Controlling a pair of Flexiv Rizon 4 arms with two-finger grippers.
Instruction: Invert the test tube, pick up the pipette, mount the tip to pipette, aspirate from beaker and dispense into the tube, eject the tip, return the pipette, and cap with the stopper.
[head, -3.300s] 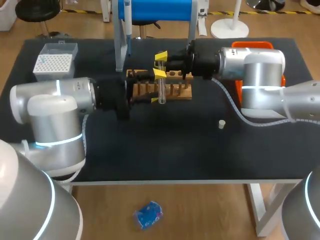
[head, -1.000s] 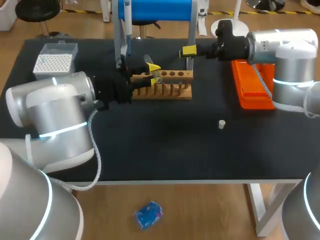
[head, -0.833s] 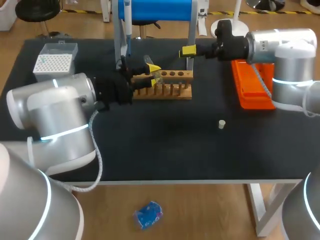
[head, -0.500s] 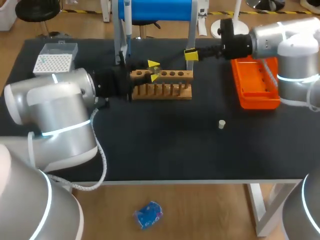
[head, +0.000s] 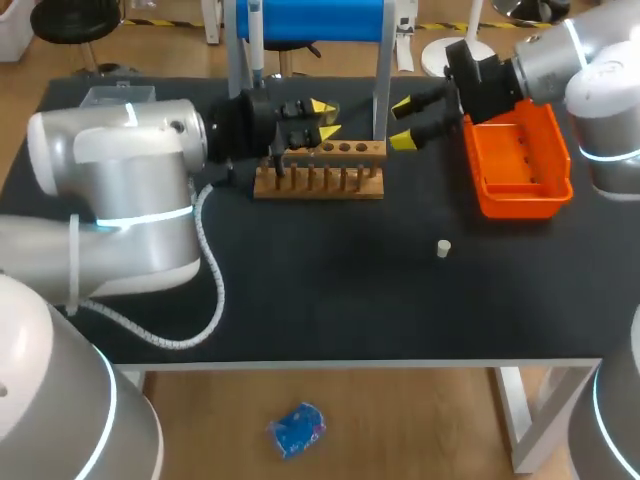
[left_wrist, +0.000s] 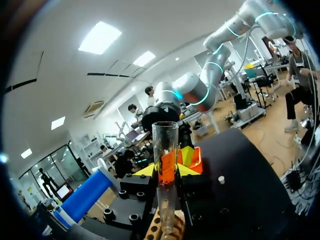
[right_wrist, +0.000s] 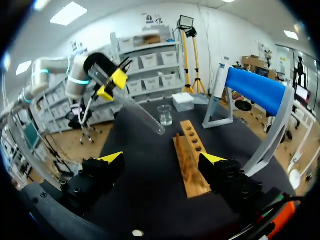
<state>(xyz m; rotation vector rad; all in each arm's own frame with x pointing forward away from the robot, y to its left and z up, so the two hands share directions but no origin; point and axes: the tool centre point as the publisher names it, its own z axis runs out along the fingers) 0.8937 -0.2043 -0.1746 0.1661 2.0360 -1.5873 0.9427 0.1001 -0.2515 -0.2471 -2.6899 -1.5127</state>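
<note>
A clear, empty test tube (left_wrist: 166, 190) is clamped in the left fingers (left_wrist: 144, 170); the right fingers (right_wrist: 111, 158) are spread apart.

Tip box (head: 112, 95) mostly behind left arm (head: 120, 180)

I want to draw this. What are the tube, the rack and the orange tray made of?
The tube is clear and shiny, likely glass or plastic; you see straight through it. The rack seems to be wood: pale brown, matte, with drilled holes. The tray is probably plastic: bright orange, smooth, with moulded walls.
</note>
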